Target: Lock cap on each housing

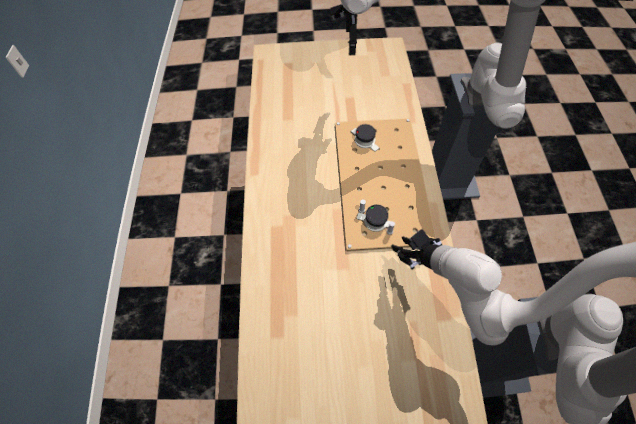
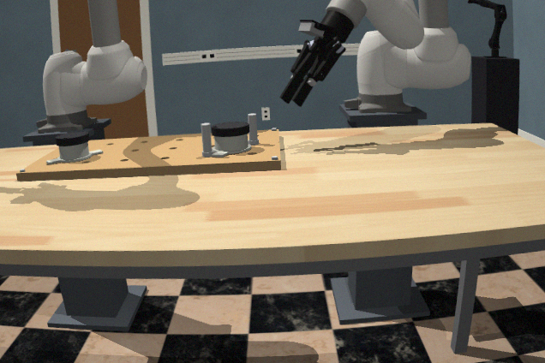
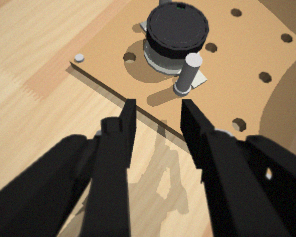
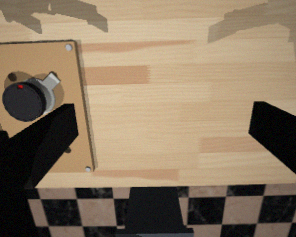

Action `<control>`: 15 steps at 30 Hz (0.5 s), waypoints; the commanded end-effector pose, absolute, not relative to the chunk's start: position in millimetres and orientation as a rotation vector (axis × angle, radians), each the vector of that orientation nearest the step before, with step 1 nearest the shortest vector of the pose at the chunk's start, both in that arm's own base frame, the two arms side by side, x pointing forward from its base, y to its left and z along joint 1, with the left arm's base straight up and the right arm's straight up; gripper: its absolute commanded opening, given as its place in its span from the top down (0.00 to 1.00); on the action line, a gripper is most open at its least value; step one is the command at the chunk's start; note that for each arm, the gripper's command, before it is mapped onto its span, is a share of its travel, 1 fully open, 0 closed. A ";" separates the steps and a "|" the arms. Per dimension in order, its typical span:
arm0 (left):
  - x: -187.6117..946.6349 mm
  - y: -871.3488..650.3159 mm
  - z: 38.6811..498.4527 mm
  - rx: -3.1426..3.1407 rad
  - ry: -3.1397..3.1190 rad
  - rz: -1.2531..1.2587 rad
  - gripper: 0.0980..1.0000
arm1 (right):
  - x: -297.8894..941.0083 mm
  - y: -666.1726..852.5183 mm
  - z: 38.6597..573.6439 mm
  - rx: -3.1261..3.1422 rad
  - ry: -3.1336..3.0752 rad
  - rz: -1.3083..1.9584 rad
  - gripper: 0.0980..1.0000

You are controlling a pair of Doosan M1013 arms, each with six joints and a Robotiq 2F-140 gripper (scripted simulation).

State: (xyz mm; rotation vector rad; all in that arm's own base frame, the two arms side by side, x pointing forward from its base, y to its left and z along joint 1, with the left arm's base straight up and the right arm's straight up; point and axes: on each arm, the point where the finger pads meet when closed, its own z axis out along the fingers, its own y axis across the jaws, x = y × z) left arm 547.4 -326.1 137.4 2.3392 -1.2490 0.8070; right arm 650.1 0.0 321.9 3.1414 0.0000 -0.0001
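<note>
A black cap with a green mark (image 1: 376,216) (image 2: 230,128) (image 3: 177,31) sits on an upright pale housing (image 2: 230,144) (image 3: 161,63) with two upright posts beside it. A black cap with a red mark (image 1: 365,133) (image 2: 72,139) (image 4: 23,102) sits on another upright housing (image 2: 74,152) (image 4: 50,97). My left gripper (image 1: 399,244) (image 2: 292,100) (image 3: 158,113) is partly open and empty, tilted above the board's edge near the green-marked cap. My right gripper (image 1: 352,52) (image 4: 163,118) is wide open and empty, high near the table's far end in the top view, away from both housings.
Both housings stand on a tan board with holes (image 1: 392,176) (image 2: 149,170) (image 3: 110,36) (image 4: 72,64) on the wooden table (image 1: 298,274) (image 2: 352,182). One post (image 2: 206,139) (image 3: 191,71) stands on the left gripper's side of the housing in the left wrist view. Arm shadows cross the board.
</note>
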 end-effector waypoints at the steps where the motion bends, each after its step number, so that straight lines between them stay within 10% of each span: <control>1: 546.2 -330.7 135.2 2.319 -1.262 0.821 0.73 | 650.2 0.1 322.6 3.142 0.000 0.002 0.00; 15: 538.5 -355.9 121.6 2.229 -1.334 0.867 0.73 | 650.2 0.1 322.6 3.142 0.000 0.002 0.00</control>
